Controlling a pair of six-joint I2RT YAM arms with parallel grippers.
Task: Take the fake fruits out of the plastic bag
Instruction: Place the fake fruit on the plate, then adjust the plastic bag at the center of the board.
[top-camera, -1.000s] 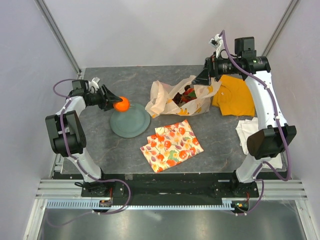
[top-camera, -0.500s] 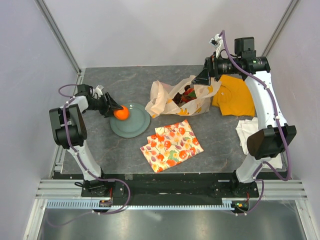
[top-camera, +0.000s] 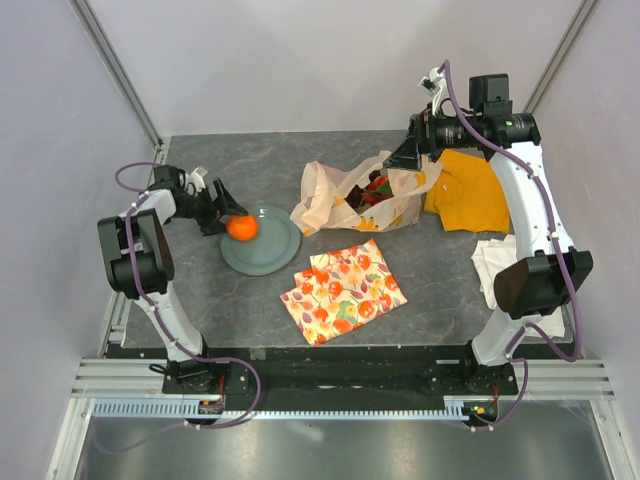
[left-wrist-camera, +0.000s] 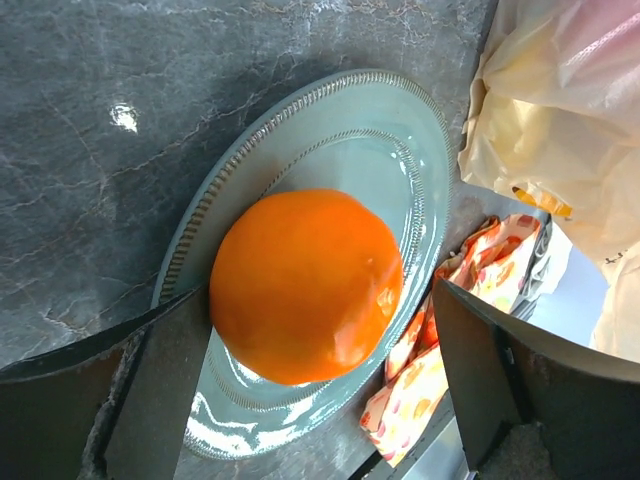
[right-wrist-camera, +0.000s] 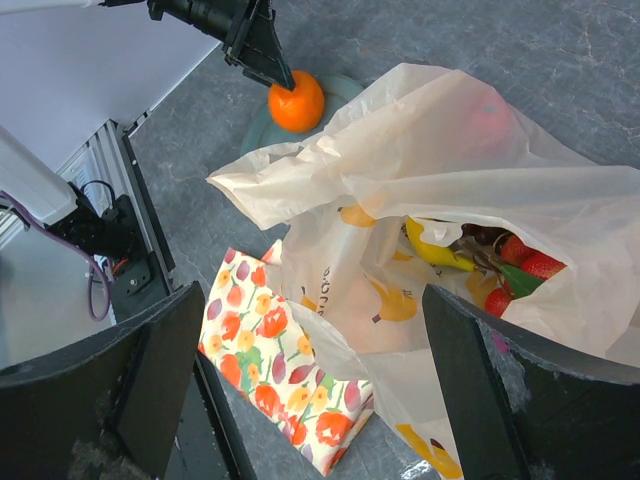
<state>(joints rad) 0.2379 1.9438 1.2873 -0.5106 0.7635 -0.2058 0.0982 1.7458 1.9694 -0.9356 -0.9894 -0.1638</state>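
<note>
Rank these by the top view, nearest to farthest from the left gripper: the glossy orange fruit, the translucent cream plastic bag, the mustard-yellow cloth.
1. The glossy orange fruit: on the grey-green plate, right at the fingertips of the open left gripper.
2. The translucent cream plastic bag: mid-table, off to the right.
3. The mustard-yellow cloth: beyond the bag, on the far right side.

Orange (top-camera: 241, 228) on plate (top-camera: 272, 252), left of bag (top-camera: 326, 190)

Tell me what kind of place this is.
Probably a robotics lab test cell. Two robot arms are bolted to a metal rail at the near edge of a dark table, plain white panels wall it in, and props lie out: a plastic bag of fake fruits, an orange on a plate.
</note>
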